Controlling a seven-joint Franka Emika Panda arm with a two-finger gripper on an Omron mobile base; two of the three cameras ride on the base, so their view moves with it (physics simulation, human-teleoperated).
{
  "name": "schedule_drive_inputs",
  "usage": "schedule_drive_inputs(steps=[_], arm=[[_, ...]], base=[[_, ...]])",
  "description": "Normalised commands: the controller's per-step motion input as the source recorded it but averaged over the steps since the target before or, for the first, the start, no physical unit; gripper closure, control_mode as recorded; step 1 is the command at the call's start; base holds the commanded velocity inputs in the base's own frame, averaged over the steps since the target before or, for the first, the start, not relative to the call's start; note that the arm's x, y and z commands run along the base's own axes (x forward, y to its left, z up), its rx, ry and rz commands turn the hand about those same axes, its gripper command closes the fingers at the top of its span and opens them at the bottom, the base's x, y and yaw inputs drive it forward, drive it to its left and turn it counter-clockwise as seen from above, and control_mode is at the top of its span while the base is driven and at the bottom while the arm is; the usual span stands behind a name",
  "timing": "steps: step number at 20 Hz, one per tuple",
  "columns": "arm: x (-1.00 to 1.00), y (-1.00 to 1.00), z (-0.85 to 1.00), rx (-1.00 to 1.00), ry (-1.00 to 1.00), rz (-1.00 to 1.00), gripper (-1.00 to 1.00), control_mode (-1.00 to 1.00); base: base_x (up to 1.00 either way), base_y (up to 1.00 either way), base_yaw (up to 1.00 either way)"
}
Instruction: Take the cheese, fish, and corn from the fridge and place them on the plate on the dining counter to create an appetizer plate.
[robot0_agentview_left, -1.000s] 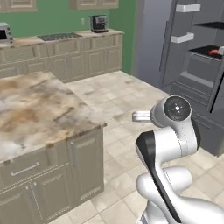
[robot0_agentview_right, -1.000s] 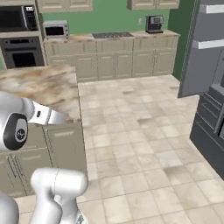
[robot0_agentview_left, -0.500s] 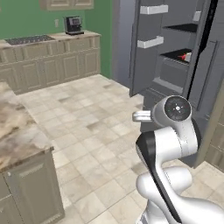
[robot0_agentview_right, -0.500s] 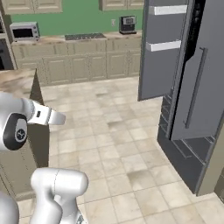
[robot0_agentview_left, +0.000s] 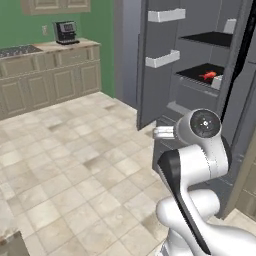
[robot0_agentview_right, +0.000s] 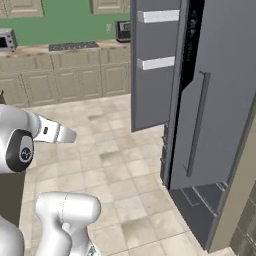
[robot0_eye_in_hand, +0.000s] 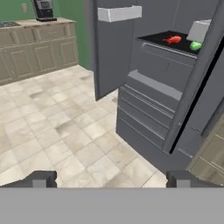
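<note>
A: Because the fridge (robot0_eye_in_hand: 175, 87) stands with its left door swung wide, you can see straight onto its black shelf, where the fish (robot0_eye_in_hand: 172, 40) lies with the green corn (robot0_eye_in_hand: 195, 45) just beside it.

B: And the claw (robot0_eye_in_hand: 111, 179)?

A: Your claw is spread wide and empty, its two dark tips well apart and well short of the shelf, so I judge you're lining up a reach, not gripping.

B: Where's the cheese?

A: You can't make it out from here; the fridge door may be hiding it. From the left base camera the fish (robot0_agentview_left: 209, 75) sits around the middle of the shelf.
</note>
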Motion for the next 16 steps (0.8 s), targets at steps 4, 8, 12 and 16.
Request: schedule_drive_inputs(steps=[4, 8, 12, 16], arm=[[0.00, 0.00, 0.00, 0.00, 0.00, 0.00, -1.00, 1.00], [0.00, 0.00, 0.00, 0.00, 0.00, 0.00, -1.00, 1.00], [0.00, 0.00, 0.00, 0.00, 0.00, 0.00, -1.00, 1.00], [0.00, 0.00, 0.00, 0.00, 0.00, 0.00, -1.00, 1.00]], base=[[0.97, 0.02, -0.10], [0.42, -0.18, -0.16], [0.33, -0.25, -0.25], [0.51, -0.01, -0.31]])
